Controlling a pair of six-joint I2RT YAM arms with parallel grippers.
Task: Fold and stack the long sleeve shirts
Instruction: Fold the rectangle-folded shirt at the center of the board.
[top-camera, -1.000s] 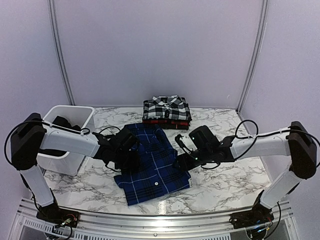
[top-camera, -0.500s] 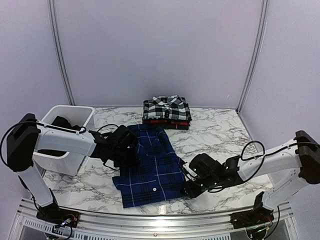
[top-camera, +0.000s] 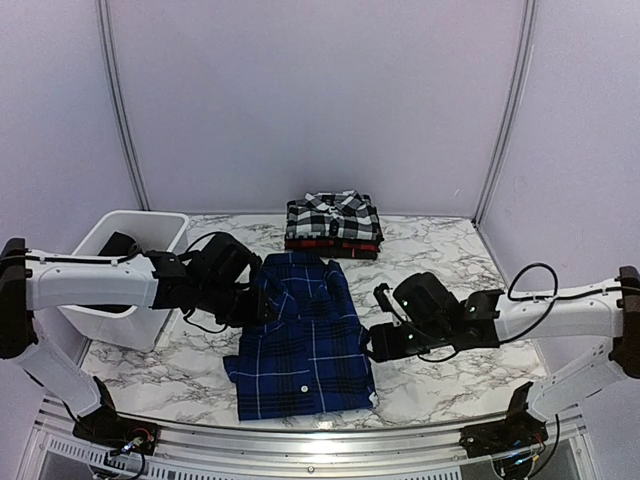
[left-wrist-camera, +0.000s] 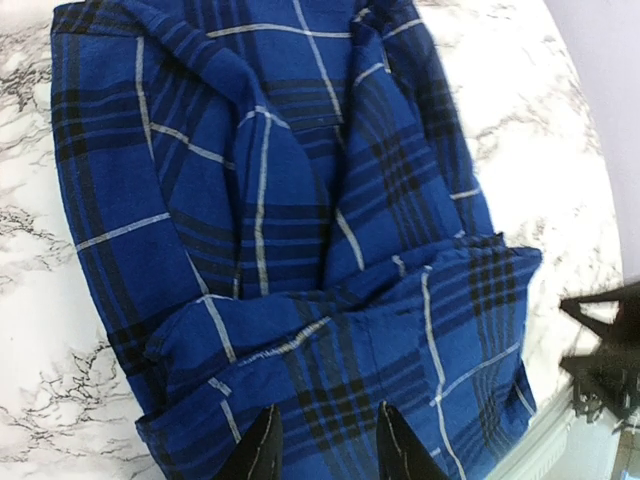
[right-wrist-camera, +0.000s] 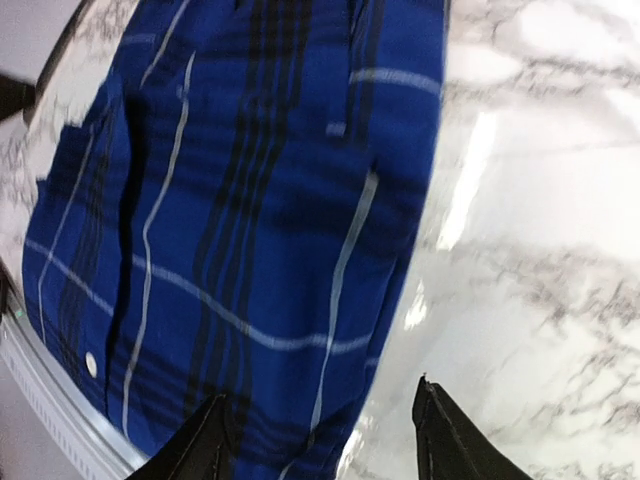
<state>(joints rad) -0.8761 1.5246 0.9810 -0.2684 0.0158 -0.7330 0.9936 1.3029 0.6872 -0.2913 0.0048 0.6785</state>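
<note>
Top external view: the partly folded blue shirt lay in the middle of the counter, at 6 o'clock from the stack where the black-and-white shirt sat on the red shirt. The left jaws, narrowly parted, hovered over its 10 o'clock corner. The right jaws, wide and empty, straddled its 3 o'clock edge. Folding looked unfinished. The next move would call for gripping both sides and folding it over once more.

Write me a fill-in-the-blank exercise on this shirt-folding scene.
The black-and-white check shirt lies on top of the ___ shirt.
The white tub stands at the ___ side of the table.
The front shirt, between the left gripper and the right gripper, is ___ plaid.
Missing words: red-and-black; left; blue.
</note>
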